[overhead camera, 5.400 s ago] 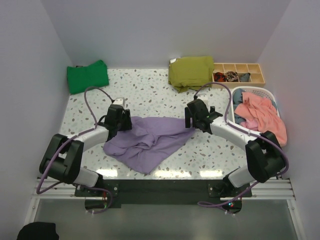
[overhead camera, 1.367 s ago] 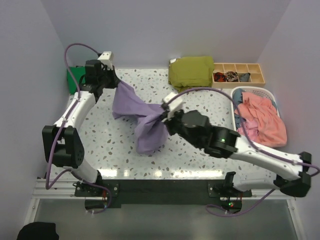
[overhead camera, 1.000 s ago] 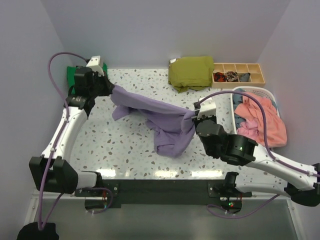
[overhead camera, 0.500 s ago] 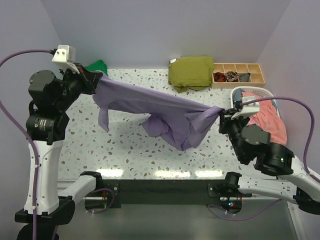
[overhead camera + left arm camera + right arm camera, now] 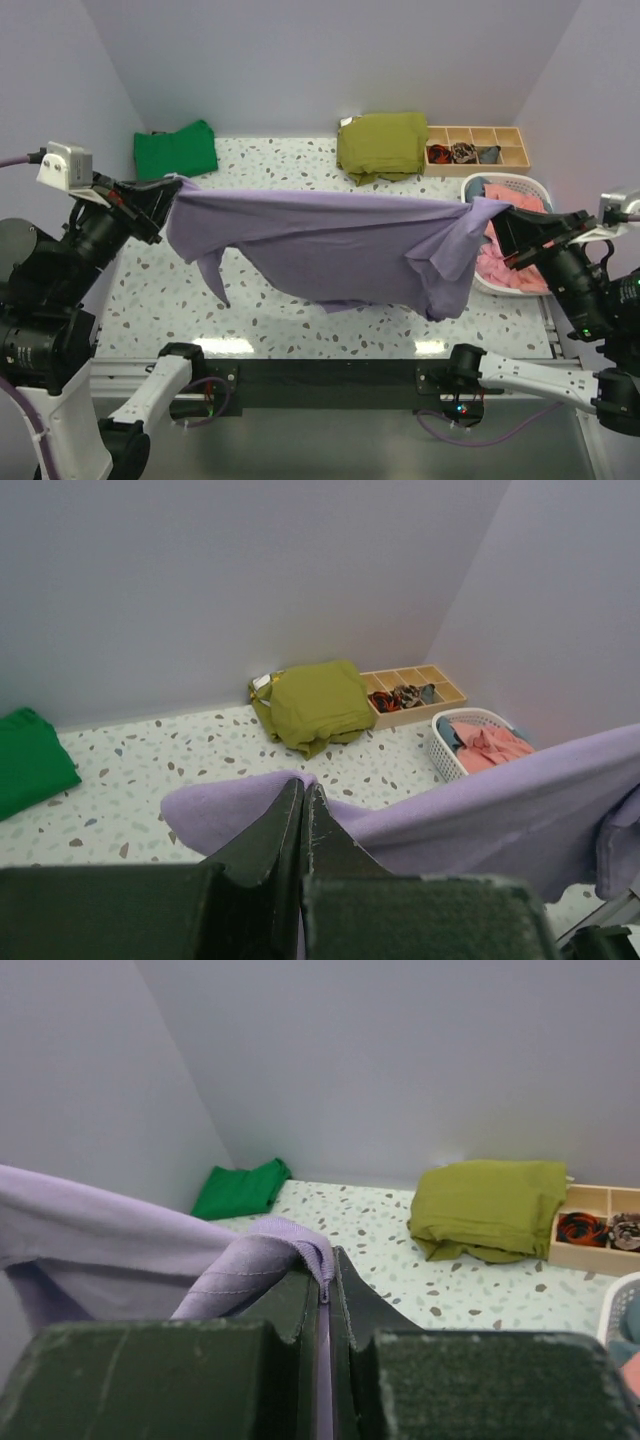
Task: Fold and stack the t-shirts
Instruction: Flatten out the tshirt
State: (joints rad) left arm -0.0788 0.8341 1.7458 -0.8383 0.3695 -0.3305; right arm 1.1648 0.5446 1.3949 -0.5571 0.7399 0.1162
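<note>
Both grippers are clamped on cloth: the left gripper [image 5: 166,192] is pinched shut on one end of the purple shirt [image 5: 320,240], and the right gripper [image 5: 503,222] is pinched shut on the other end; in each wrist view the cloth is seen nipped between closed fingers with no gap. The purple shirt is held up in the air above the table [image 5: 290,170], stretched between the two arms; its long axis runs left to right, along the line joining the grippers, and the body hangs down from that line toward the table. Neither arm is nearer, since each holds an end; the right end is doubled over and bunched just below the right gripper, while a sleeve dangles below the left end, so a lowering onto the table is judged to call for both ends being set down level.

Beside the right end, a white basket [image 5: 522,182] holding a pink garment [image 5: 497,266] is seen; an olive folded garment [image 5: 382,143] lies at the back, the green shirt [image 5: 176,152] is folded at the back left corner, and a wooden divided box [image 5: 478,147] stands at the back right.

No brand or writing can be read; a small pale tag [image 5: 262,683] shows at the olive garment's corner, too small to read.
</note>
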